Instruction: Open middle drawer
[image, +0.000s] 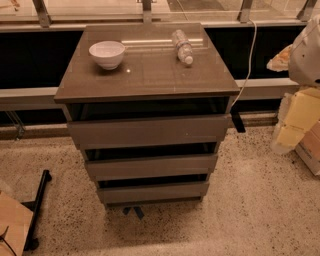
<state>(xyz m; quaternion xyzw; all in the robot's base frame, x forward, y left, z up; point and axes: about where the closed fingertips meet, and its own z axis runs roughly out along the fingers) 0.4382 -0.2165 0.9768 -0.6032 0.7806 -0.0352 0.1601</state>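
A grey-brown cabinet (150, 75) stands in the middle of the camera view with three handleless drawer fronts stacked one above another. The middle drawer (151, 166) is the second front down, between the widest top front (149, 131) and the narrowest bottom front (154, 192). Its flat front sits in line with the other two, with a dark gap above it. My gripper shows at the right of this view. A white part of my arm (307, 47) and the yellowish fingers show at the right edge, well away from the drawers.
On the cabinet top stand a white bowl (106, 53) and a plastic bottle (183, 46) lying on its side. A white cable (247, 65) hangs at the back right. A cardboard box stands right; a black stand (37, 210) and cardboard (12, 225) lie left.
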